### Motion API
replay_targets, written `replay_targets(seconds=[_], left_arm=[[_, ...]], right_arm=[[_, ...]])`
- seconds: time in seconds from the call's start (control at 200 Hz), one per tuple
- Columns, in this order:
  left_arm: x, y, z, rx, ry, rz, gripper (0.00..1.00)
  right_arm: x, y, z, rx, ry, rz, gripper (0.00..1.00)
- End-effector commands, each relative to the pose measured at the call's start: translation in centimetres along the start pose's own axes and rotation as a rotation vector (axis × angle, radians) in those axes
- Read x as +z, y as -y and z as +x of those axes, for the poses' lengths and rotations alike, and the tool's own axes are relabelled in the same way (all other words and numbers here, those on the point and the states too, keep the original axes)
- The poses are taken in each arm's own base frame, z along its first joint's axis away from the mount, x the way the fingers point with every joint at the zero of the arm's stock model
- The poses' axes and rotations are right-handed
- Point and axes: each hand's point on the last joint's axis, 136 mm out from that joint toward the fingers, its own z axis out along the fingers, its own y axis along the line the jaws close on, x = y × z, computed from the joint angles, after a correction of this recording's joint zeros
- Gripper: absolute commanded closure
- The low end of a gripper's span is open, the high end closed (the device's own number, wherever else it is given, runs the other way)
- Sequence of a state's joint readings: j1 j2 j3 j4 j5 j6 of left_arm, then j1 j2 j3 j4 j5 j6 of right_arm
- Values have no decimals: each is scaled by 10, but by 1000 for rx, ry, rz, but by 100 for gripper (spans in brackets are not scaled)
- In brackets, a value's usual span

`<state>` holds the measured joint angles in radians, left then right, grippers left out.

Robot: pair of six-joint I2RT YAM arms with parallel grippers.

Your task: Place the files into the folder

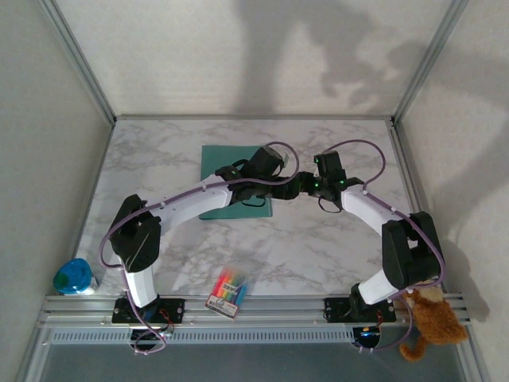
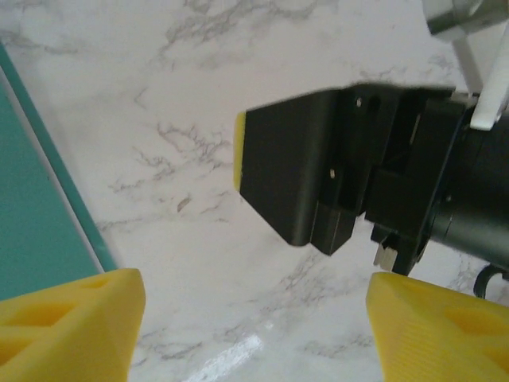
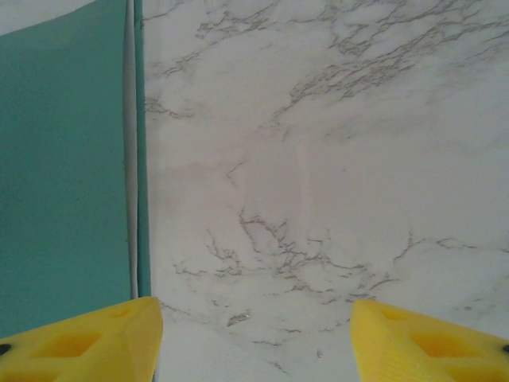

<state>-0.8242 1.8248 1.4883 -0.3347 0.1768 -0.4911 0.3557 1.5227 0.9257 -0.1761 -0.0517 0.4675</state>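
Note:
The teal folder (image 1: 227, 177) lies flat and closed on the marble table, left of centre. A thin white edge of the files (image 3: 130, 159) shows between its two covers along the right side. My left gripper (image 1: 278, 191) and right gripper (image 1: 308, 188) face each other just off the folder's right edge, over bare marble. In the left wrist view the left gripper (image 2: 254, 318) is open, nothing between its yellow fingers, and the right gripper's black body (image 2: 350, 167) hangs close ahead. The right gripper (image 3: 256, 326) is open too, with the folder (image 3: 64, 159) beside its left finger.
A packet of coloured pens (image 1: 229, 290) lies near the front rail. A blue and white bottle (image 1: 73, 277) sits at the front left corner, a brown plush toy (image 1: 433, 318) at the front right. Metal frame posts and white walls bound the table (image 1: 350, 247).

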Motion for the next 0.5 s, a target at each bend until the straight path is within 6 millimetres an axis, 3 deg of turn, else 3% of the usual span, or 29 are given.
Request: replay_targets(seconds=[0.0, 0.235, 0.381, 0.496], left_arm=[[-5, 0, -29, -9, 129, -22, 21], [-33, -51, -63, -44, 353, -214, 9], [-70, -91, -80, -90, 511, -291, 1], [-115, -140, -87, -110, 642, -450, 0]], right_arm=[[-12, 4, -8, -3, 56, 25, 36], [-28, 18, -17, -15, 156, 84, 33], [-40, 29, -23, -38, 227, 138, 20], [-56, 47, -29, -41, 285, 225, 16]])
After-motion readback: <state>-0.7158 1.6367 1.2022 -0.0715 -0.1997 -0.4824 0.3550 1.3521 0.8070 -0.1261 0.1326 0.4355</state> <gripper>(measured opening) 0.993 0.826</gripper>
